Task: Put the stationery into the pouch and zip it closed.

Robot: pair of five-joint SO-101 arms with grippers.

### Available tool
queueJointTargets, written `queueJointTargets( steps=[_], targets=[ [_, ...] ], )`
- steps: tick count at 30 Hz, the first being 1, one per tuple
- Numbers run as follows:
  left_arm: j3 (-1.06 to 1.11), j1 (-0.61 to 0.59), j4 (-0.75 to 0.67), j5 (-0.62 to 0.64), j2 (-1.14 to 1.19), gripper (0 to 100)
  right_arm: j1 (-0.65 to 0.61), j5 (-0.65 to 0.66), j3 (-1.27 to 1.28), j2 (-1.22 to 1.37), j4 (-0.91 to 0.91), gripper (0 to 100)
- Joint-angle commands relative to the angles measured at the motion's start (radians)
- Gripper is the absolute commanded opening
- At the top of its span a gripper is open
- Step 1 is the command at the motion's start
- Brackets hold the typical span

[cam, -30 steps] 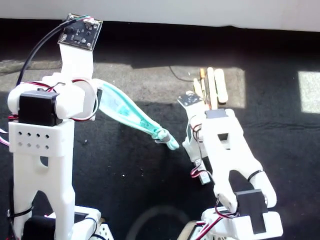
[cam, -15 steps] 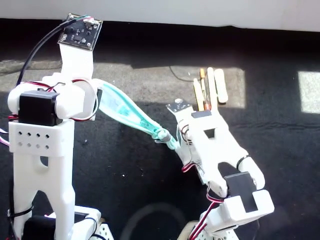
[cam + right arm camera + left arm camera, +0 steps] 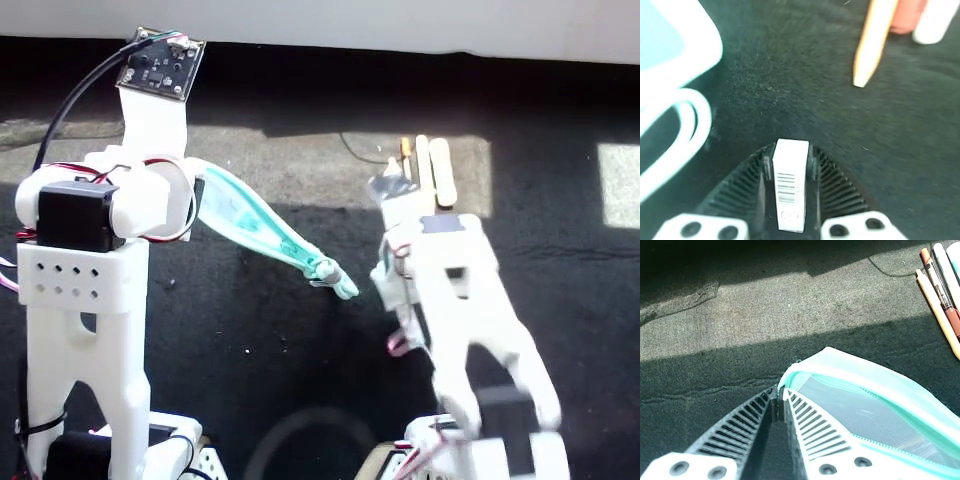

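Note:
My left gripper [image 3: 780, 391] is shut on the rim of the teal see-through pouch [image 3: 865, 405], holding it up off the table. In the high view the pouch [image 3: 260, 235] slopes down from the left arm [image 3: 100, 260] toward the middle. My right gripper [image 3: 790, 150] is shut on a small white eraser [image 3: 790, 185] with a barcode label. It hovers over the dark mat between the pouch's rim [image 3: 685, 55] and an orange pencil [image 3: 872, 45]. Several pens and pencils [image 3: 425, 170] lie side by side just beyond the right arm [image 3: 445, 280].
A dark cloth mat [image 3: 280, 340] covers the table, with a sunlit strip [image 3: 300, 160] across the far part. A thin cord [image 3: 890, 267] lies near the pens. A black cable [image 3: 70, 100] runs along the left arm's camera mount.
The right arm swung left toward the pouch's hanging end, then moved back right and farther out, toward the pens. The left arm and pouch stayed put.

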Motion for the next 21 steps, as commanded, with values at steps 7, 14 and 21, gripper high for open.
queueJointTargets(
  steps=[7,14,21],
  targets=[
    [0.054,0.025,0.031,0.008,0.048,1,0.016,-0.253,-0.367,-0.631,-0.180,0.6],
    [0.054,0.027,-0.051,0.014,0.050,1,-0.282,-0.362,-0.515,-0.570,-0.334,0.6],
    [0.053,0.068,-0.163,0.014,0.050,1,-0.400,-0.362,-0.636,-0.372,-0.340,0.6]
  ],
)
